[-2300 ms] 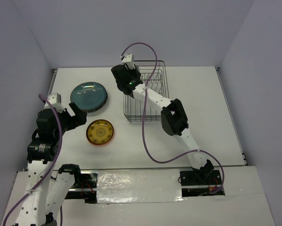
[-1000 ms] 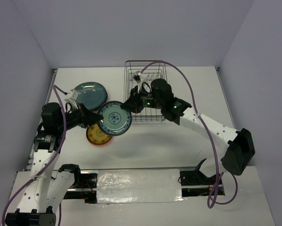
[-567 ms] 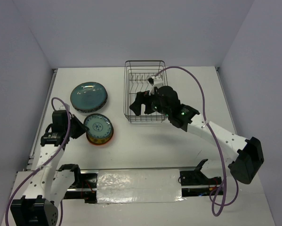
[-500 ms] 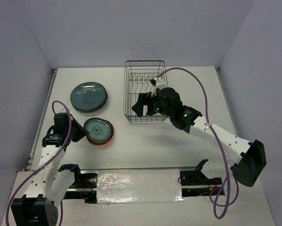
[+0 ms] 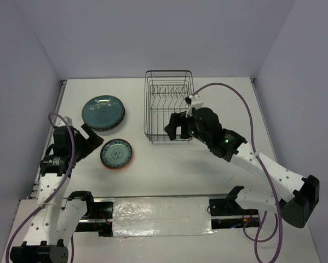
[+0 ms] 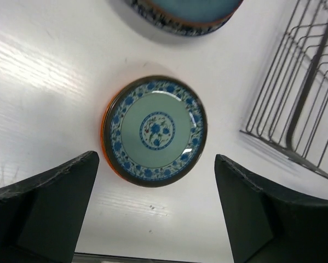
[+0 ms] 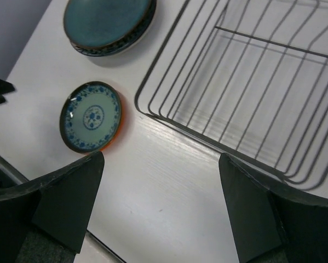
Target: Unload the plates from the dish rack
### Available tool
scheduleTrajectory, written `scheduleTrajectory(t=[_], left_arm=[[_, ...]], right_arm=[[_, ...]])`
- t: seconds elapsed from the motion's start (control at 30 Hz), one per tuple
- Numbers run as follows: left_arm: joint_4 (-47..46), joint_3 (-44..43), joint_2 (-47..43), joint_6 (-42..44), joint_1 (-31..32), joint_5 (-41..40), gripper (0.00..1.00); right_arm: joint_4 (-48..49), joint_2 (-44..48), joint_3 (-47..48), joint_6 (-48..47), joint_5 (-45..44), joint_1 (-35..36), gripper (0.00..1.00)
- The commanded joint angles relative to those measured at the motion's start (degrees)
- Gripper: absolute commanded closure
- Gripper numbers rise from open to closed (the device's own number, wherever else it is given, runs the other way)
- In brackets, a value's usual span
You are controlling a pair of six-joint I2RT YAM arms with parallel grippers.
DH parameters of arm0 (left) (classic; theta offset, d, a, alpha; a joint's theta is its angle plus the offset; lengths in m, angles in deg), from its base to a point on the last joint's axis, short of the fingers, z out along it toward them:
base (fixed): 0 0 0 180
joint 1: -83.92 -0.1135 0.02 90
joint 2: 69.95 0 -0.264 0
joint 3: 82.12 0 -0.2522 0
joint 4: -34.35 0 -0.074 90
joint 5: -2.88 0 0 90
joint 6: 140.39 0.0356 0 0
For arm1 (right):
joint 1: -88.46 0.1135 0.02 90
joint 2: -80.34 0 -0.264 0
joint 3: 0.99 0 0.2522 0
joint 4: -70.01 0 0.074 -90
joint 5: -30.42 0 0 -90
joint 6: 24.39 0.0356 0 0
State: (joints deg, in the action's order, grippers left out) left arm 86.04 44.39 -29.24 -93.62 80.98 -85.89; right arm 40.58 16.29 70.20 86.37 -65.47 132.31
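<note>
The dish rack [image 5: 168,109] is a dark wire basket at the back centre with no plates showing in it; its empty wires fill the upper right of the right wrist view [image 7: 251,82]. A white-and-blue floral plate [image 5: 116,153] lies flat on a small orange plate, whose rim [image 6: 104,129] peeks out beneath it. A dark teal plate [image 5: 103,111] tops a stack behind them. My left gripper [image 5: 93,142] is open just left of the floral plate [image 6: 155,130], holding nothing. Over the rack's near edge my right gripper [image 5: 172,127] is open and empty.
The table's left edge [image 5: 54,126] runs close beside the left arm. The patterned rim of a lower plate shows under the teal plate [image 7: 106,22]. The right arm's purple cable [image 5: 235,96] loops beside the rack. Bare white tabletop [image 7: 169,181] lies between the rack and the plates.
The left gripper set the floral plate on the orange plate, opened and drew back to the left. The right gripper let go of that plate, opened and shifted right along the rack's front.
</note>
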Motion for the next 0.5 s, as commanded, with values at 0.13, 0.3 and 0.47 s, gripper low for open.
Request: scheduleTrajectory(t=[0.13, 0.3, 0.47], left_arm=[[2.8, -15.7, 2.4, 14.5, -0.3, -10.0, 0.00], [3.1, -21.2, 6.8, 18.4, 1.4, -23.9, 0.00], [-8.5, -12.0, -0.8, 24.7, 1.4, -18.6, 0.00]], right_arm=[[-14.1, 13.4, -0.5, -0.1, -21.2, 0.2, 0.05], [-26.5, 23.0, 2.9, 0.7, -32.8, 0.2, 0.00], [-37.0, 28.7, 6.4, 1.2, -39.5, 0.3, 0.00]])
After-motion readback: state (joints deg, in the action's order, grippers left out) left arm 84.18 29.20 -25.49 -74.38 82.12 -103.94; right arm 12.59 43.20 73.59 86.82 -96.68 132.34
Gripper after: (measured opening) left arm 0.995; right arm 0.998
